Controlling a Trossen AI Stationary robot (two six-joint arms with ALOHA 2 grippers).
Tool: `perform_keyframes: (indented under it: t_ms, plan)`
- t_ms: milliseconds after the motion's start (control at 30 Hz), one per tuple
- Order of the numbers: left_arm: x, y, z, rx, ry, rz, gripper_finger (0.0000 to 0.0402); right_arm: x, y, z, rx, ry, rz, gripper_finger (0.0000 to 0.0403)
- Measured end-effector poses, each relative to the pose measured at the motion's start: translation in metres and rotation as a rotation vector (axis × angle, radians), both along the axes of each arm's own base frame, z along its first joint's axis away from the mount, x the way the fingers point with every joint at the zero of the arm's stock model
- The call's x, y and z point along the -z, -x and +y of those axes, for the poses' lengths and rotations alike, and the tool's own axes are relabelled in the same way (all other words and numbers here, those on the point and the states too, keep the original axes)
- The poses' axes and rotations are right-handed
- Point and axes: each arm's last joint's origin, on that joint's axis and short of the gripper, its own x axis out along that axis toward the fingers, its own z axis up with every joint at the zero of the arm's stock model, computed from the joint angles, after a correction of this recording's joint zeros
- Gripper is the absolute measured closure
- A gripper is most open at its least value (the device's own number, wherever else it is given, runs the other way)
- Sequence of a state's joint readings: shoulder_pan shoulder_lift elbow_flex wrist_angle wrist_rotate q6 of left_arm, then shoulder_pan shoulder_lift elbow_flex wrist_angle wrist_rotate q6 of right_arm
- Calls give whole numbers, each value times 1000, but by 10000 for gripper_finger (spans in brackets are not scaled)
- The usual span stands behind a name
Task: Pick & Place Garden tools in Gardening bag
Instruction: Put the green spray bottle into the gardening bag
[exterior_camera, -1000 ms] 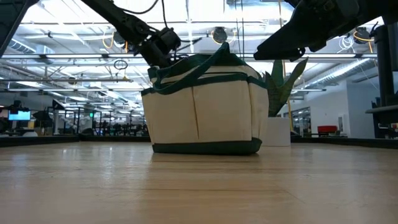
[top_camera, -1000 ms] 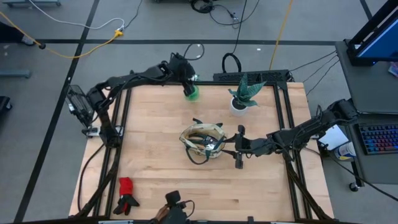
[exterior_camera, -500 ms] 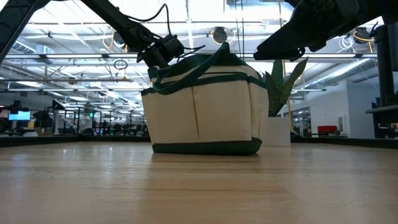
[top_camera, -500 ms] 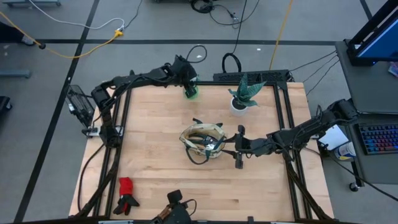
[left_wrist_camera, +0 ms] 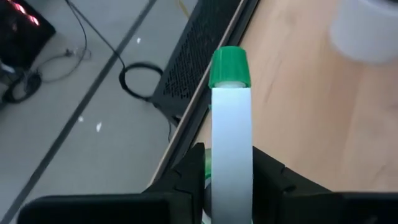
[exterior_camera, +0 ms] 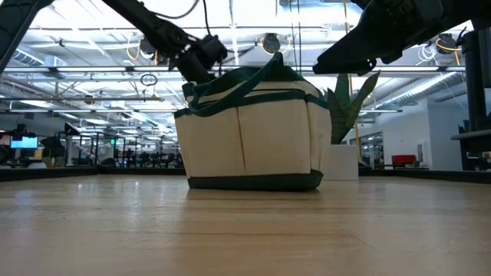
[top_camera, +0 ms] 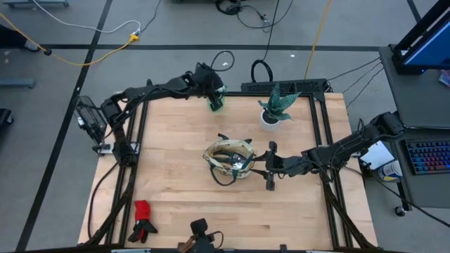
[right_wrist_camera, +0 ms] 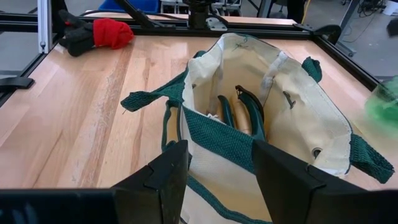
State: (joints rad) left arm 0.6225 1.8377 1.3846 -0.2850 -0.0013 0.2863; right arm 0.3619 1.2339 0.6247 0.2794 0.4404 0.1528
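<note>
**Left gripper on the spray bottle at the table's far edge**

We see the spray bottle (top_camera: 216,104) at the far edge of the table (top_camera: 176,176), left of the potted plant (top_camera: 273,109). From above it is a small bright green shape; the left wrist view shows a white neck with a green cap (left_wrist_camera: 229,67) rising between the fingers.

The bag (top_camera: 229,158) stands near the middle of the table, beige with dark green trim and dark green loop handles. Its mouth is open, and in the right wrist view we make out tool handles (right_wrist_camera: 239,112) standing inside. The red-and-black gloves (top_camera: 143,218) lie at the near left corner, well apart from the bag.

The left gripper (top_camera: 213,91) reaches to the far edge, and its two dark fingers (left_wrist_camera: 189,177) sit tight against either side of the white neck, pinching the bottle.

The right gripper (top_camera: 269,165) waits just right of the bag, fingers (right_wrist_camera: 163,177) spread with the bag's wall between them; we cannot tell whether they touch it.
</note>
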Motion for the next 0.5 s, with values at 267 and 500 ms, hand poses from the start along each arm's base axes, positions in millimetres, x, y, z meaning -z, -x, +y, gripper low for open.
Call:
perform_keyframes:
  t_ms: [267, 500]
  plan:
    - [-51, 6, -32, 55, -68, -111, 319, -2, -1, 0, -9, 22, -22, 232]
    - [-95, 14, -68, 127, -129, -219, 322, -18, -5, 2, -51, 118, -170, 232]
